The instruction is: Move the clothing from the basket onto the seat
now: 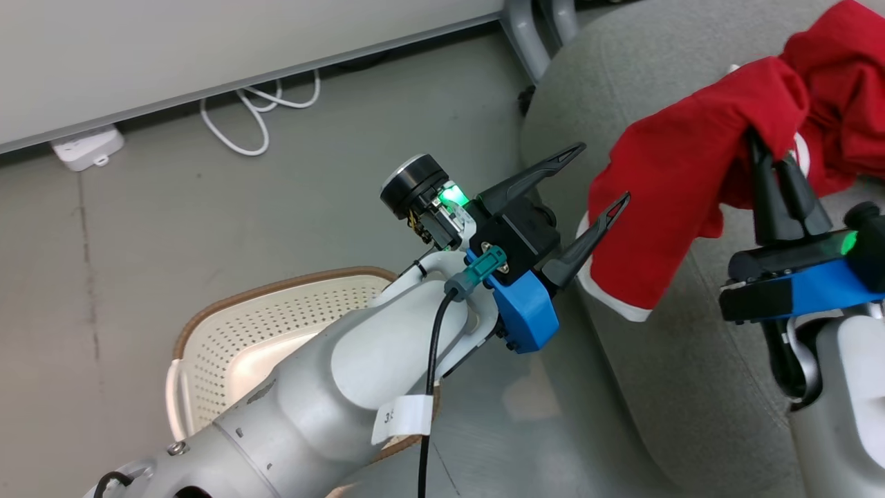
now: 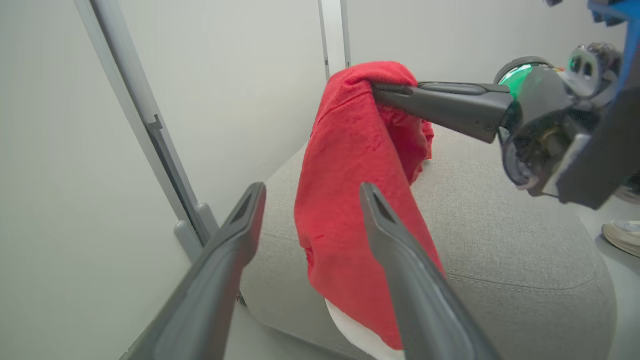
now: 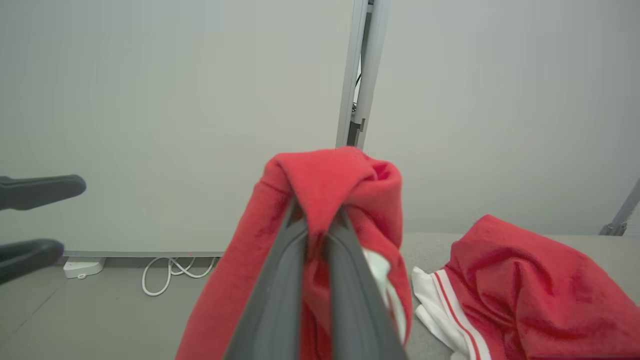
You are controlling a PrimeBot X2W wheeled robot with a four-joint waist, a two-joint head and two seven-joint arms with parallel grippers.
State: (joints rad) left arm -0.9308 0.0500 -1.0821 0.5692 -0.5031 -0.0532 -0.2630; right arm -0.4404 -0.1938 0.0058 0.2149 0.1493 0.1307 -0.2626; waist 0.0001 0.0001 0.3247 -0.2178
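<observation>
The head camera looks down from high up at the floor (image 1: 207,221), basket (image 1: 235,332) and seat (image 1: 622,83). Both wrist cameras sit close, facing the wall (image 3: 150,100). All three see the red clothing (image 1: 671,187).

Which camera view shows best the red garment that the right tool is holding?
The left wrist view: the garment hangs from the shut right tool down to its white hem by the seat. The head view shows it from above, partly behind the tool. The right wrist view gives the pinched fold close up.
</observation>
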